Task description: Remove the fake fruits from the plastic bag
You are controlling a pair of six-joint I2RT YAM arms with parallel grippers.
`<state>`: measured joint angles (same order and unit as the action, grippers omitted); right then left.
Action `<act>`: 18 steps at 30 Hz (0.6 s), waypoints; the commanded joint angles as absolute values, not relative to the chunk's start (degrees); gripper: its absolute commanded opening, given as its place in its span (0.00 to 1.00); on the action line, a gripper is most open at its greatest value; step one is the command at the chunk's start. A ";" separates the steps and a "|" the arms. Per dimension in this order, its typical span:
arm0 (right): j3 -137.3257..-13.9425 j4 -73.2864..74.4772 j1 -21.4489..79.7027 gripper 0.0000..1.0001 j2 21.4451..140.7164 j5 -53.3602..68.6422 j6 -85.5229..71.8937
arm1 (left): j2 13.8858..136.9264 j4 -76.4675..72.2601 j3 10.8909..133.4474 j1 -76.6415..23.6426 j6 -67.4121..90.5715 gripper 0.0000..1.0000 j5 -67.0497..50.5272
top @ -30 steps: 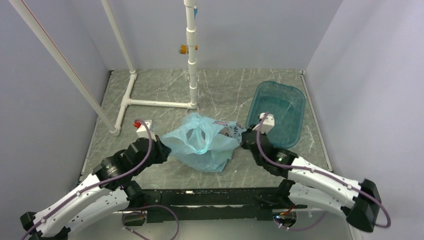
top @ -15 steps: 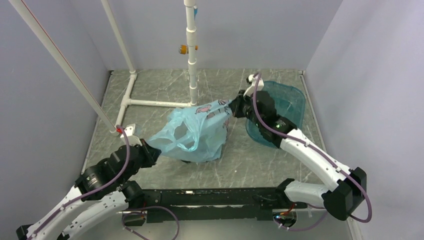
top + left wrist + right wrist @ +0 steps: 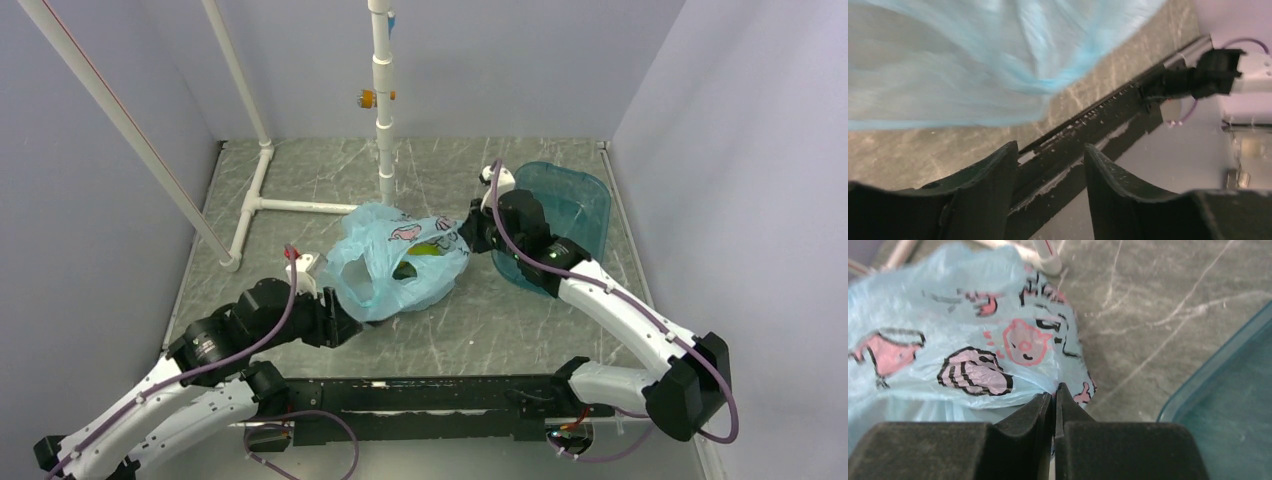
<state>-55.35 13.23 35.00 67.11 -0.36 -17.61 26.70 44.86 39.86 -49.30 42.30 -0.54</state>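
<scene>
Light blue translucent plastic bag [image 3: 395, 235] pinched at one corner, small fake fruits [image 3: 428, 251] inside.
The corner is clamped in the right pincer [image 3: 1054, 390], probably so the fruits can be tipped toward the mouth; the left pincer [image 3: 1050, 149] is spread, empty, beside it.

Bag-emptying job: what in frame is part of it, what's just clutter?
Job:
- plastic bag
- fake fruits, showing through the bag
- right gripper, pinching the bag
- left gripper, open beside it

Lying about:
- teal tub
- white pipe frame
</scene>
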 commanded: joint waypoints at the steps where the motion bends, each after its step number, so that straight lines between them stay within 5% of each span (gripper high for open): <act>1: -52.00 12.01 34.82 0.10 61.92 2.44 -13.66 | 28.65 42.60 49.30 -49.20 33.40 0.61 -11.52; 3: -51.03 11.52 34.83 0.12 61.51 4.75 -12.88 | 28.93 42.42 54.01 -49.18 30.42 0.72 -17.09; 5: -50.81 11.47 34.81 0.17 61.67 5.47 -12.41 | 29.09 40.61 58.85 -49.20 29.26 0.97 -22.62; 12: -53.55 14.35 34.88 0.40 62.16 4.07 -15.20 | 41.46 47.75 76.79 -49.20 22.90 0.99 -16.71; 18: -56.24 22.47 35.90 0.49 60.47 0.22 -23.00 | 62.32 59.85 90.61 -53.46 8.35 0.99 -1.46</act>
